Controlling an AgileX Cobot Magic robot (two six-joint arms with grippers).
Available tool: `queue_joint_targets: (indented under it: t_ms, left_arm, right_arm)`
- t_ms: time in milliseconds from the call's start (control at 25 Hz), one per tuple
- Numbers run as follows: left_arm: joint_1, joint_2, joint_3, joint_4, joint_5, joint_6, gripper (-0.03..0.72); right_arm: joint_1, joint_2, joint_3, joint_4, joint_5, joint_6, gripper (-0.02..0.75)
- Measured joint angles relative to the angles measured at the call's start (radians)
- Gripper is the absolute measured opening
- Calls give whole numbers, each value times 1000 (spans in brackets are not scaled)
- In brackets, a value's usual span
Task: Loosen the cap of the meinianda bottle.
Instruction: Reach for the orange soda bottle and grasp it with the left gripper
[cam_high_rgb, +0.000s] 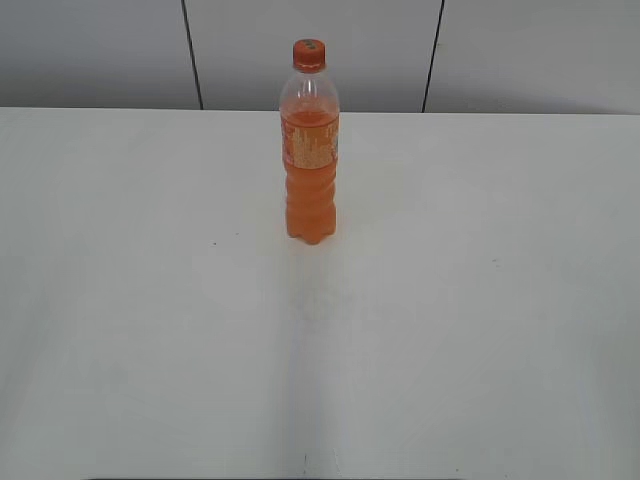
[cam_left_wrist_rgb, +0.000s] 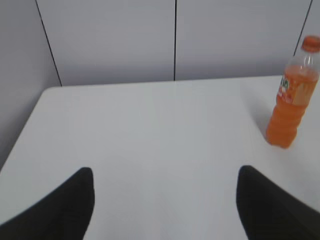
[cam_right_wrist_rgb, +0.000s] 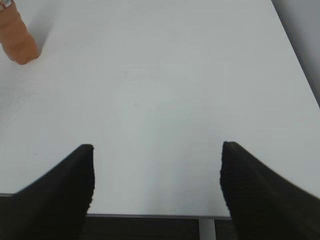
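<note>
My left gripper (cam_left_wrist_rgb: 165, 200) hangs over the white worktop (cam_high_rgb: 150, 330), its fingers (cam_left_wrist_rgb: 60, 210) spread wide and holding nothing. The bottle (cam_high_rgb: 310, 160) stands upright near the far middle of the worktop, well apart from both grippers. Its orange cap (cam_high_rgb: 309, 53) sits on top. My right gripper (cam_right_wrist_rgb: 157, 190) hangs over the near edge of the worktop, fingers (cam_right_wrist_rgb: 260, 195) spread wide too, also holding nothing.

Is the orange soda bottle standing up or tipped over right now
Upright: the meinianda bottle stands on its base on the table, cap on top.
</note>
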Motion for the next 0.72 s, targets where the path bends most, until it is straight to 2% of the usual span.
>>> queue_joint_targets:
  t_ms: [160, 440, 720]
  left_arm:
    - [0, 155, -44, 0, -168, 29, 532]
    - [0, 494, -59, -10, -637, 33, 531]
    - [0, 872, -59, 17, -1006, 33, 531]
  right_arm:
    - [0, 0, 0, 0, 0, 0, 587]
    - [0, 0, 0, 0, 0, 0, 587]
    - [0, 0, 0, 0, 0, 0, 587]
